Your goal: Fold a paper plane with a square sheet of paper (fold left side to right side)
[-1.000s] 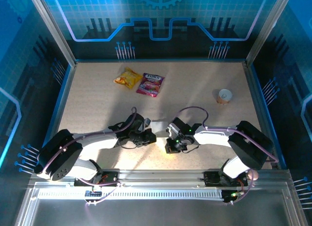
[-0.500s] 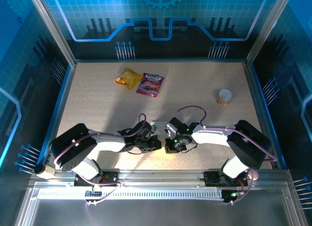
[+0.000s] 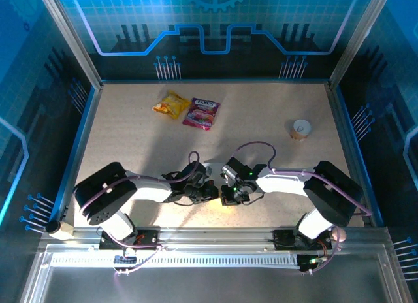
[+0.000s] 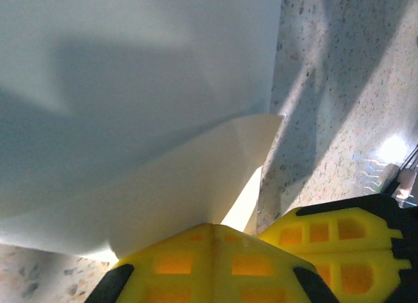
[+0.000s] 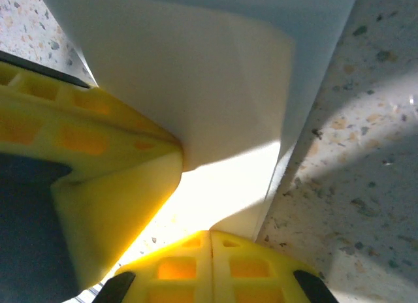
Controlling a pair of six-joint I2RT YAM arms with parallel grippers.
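The square sheet of paper (image 4: 130, 87) lies white on the speckled table, with one flap (image 4: 196, 179) raised off it. My left gripper (image 4: 210, 226) is shut, and the flap runs into its yellow tips. In the right wrist view the same paper (image 5: 215, 87) rises from the left gripper's fingers (image 5: 111, 185). A shaded edge of it reaches my shut right gripper (image 5: 210, 234). From above, the left gripper (image 3: 210, 192) and right gripper (image 3: 225, 195) meet tip to tip near the front middle, hiding part of the sheet. No paper plane shape shows.
A yellow snack packet (image 3: 171, 105) and a pink one (image 3: 201, 113) lie at the back left. A small white cup (image 3: 300, 128) stands at the right. Metal frame rails border the table (image 3: 130, 146) on all sides.
The left arm has swung right, bringing its gripper up against the right gripper and covering part of the white sheet that showed between them. The right arm has barely moved.
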